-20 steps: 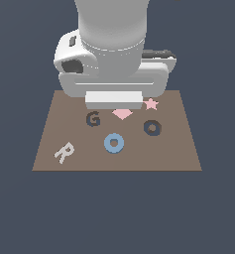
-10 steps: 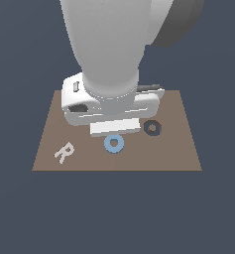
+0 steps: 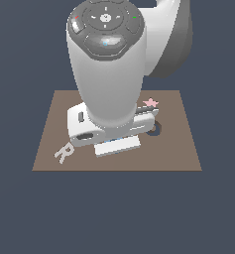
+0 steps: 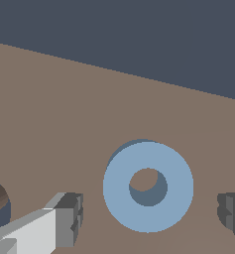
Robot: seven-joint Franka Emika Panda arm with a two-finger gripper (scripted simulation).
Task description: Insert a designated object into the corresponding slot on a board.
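The tool (image 4: pixel 148 218) is standing wide open over the brown board (image 4: pixel 64 109), its two fingertips (image 4: pixel 69 218) sitting on either side of the light-blue ring (image 4: pixel 147 186) without touching it. The ring is lying flat on the board. In the exterior view the arm is hiding the ring, while part of the dark O recess (image 3: pixel 156 129) is showing beside the pink star (image 3: pixel 150 103), and the white R (image 3: pixel 63 152) is lying toward the exterior view's left.

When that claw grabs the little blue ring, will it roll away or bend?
The blue ring lies flat on the board, so rolling seems unlikely. It looks thick and stiff, probably not floppy. Being thin and low, it might slip from the end effector.
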